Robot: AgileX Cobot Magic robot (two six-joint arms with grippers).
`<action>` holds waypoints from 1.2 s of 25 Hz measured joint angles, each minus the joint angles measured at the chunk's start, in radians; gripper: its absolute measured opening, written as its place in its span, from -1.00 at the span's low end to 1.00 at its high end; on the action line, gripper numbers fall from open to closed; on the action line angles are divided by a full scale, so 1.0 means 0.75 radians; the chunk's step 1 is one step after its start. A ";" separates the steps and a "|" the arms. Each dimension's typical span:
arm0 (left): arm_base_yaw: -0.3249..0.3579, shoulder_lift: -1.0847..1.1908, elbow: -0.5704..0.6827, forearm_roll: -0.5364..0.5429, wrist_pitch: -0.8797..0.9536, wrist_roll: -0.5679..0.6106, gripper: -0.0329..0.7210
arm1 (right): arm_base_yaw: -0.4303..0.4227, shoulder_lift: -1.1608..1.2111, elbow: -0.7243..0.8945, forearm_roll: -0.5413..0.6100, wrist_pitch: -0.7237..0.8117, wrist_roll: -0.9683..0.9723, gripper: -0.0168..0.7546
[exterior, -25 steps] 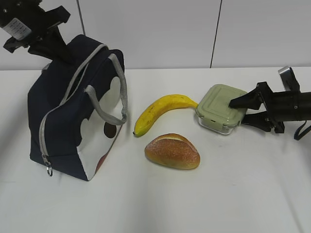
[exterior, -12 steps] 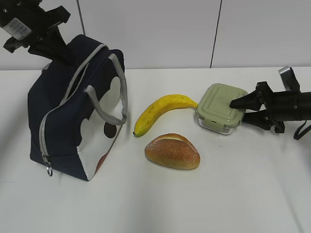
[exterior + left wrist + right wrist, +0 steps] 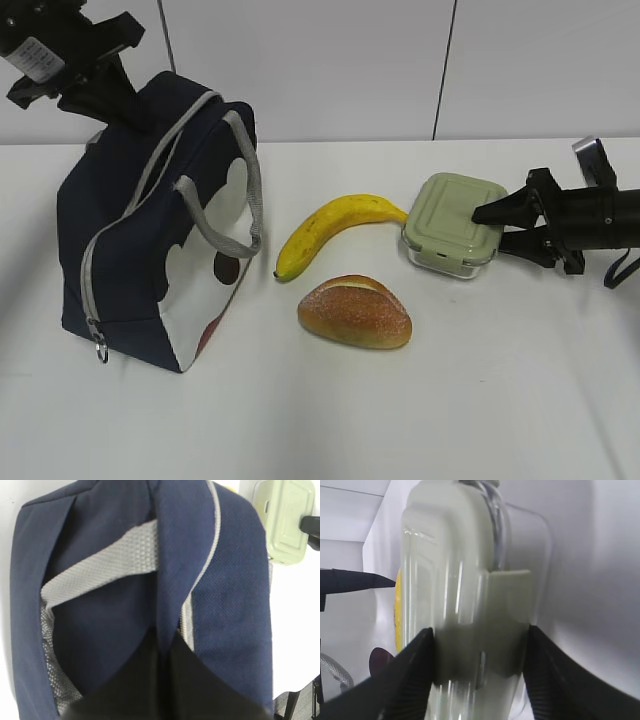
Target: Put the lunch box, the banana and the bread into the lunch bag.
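The navy lunch bag [image 3: 130, 250] stands at the left with its zipper open. My left gripper [image 3: 112, 100] is shut on a fold of fabric at the bag's top back; in the left wrist view [image 3: 165, 652] its dark fingers pinch the navy fabric [image 3: 100, 605]. The banana [image 3: 335, 225] lies mid-table, and the bread [image 3: 354, 312] lies in front of it. The green-lidded lunch box [image 3: 450, 225] sits right of the banana. My right gripper [image 3: 492, 226] comes in sideways and clamps the box's right edge, one finger above the lid and one below. In the right wrist view [image 3: 480, 675] both fingers press the box [image 3: 460, 580].
The white table [image 3: 470, 400] meets a white wall with dark vertical seams at the back. The bag's grey handles [image 3: 250, 180] hang toward the banana. The lunch box also shows in the left wrist view [image 3: 282, 520] beyond the bag.
The right gripper's jaws have closed in on the lunch box, which shifted slightly left and tipped a little. The left gripper and the bag have not moved.
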 joint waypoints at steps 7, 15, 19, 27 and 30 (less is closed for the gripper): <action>0.000 0.000 0.000 0.000 0.000 0.000 -0.91 | 0.000 0.003 0.000 -0.005 0.024 -0.003 0.06; 0.000 0.000 0.000 0.000 0.000 0.001 -0.91 | 0.000 0.008 0.000 0.010 0.048 -0.003 0.05; 0.000 0.000 0.000 0.000 0.000 0.001 -0.91 | 0.000 0.008 0.000 0.010 0.061 -0.003 0.05; 0.000 0.000 0.000 0.000 0.000 0.001 -0.91 | 0.000 0.008 -0.036 0.002 0.138 0.061 0.05; 0.000 0.000 0.000 -0.003 0.000 0.001 -0.91 | 0.000 0.008 -0.078 -0.040 0.147 0.118 0.05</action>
